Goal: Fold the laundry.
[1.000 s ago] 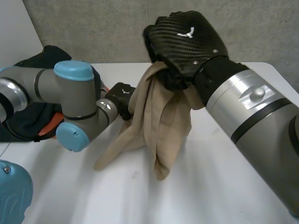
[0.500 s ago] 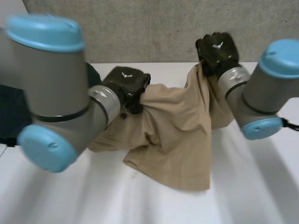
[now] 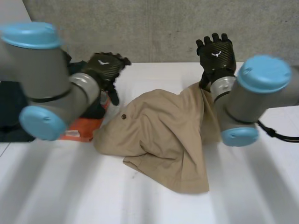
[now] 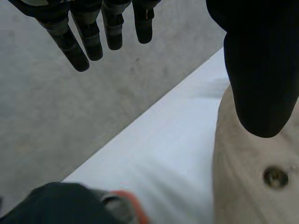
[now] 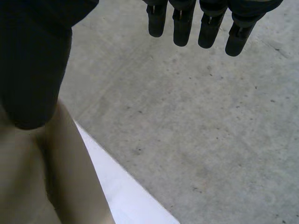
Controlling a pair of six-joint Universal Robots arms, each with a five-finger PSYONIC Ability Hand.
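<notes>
Tan garment (image 3: 163, 135): lies rumpled in the middle of the tabletop (image 3: 60, 186), button (image 3: 124, 116) facing up, one edge riding up against the right wrist. Left hand (image 3: 105, 65): hovers by the button-side corner, fingers straight and spread, gripping nothing. Right hand (image 3: 216, 53): raised over the far edge, fingers likewise straight, empty. Probably set down this way to get the cloth flat ahead of a first fold; needs smoothing, judging by the bunched near edge. Beside the left arm: a pile of dark clothes (image 3: 11, 112) and something orange (image 3: 84, 126), close against the garment's corner, crowding any spreading toward that side.
</notes>
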